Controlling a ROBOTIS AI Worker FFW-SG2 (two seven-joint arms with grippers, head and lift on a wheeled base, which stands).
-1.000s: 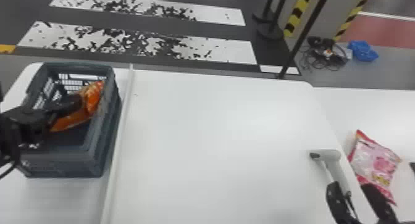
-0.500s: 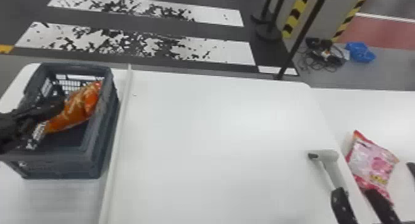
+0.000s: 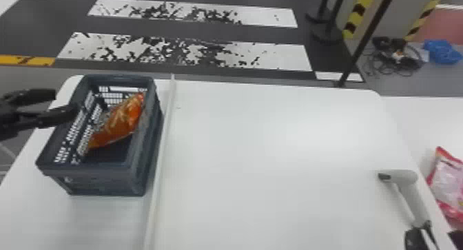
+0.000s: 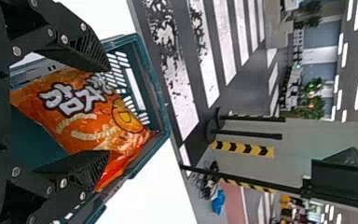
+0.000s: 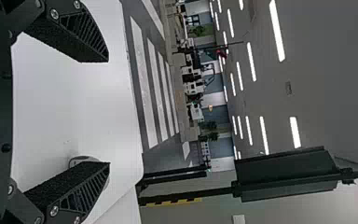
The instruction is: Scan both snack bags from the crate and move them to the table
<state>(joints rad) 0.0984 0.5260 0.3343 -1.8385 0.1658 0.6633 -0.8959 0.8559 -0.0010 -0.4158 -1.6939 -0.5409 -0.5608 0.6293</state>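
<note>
Left gripper (image 3: 64, 104) at crate's (image 3: 100, 182) left side, fingers spread, holding nothing. Orange bag (image 3: 119, 123) inside crate, to the fingers' right and a bit toward the robot in head view; long axis diagonal, near-left corner to far-right wall. Left wrist view: bag lies beyond and across the gap between the fingers. Left arm clearly nearer; probably has to go right and down for the grasp. Right gripper (image 3: 437, 240) near scanner (image 3: 408, 190) on desk (image 3: 275, 163), fingers spread too. Change: left fingers now farther left of the bag than in both earlier head frames.
</note>
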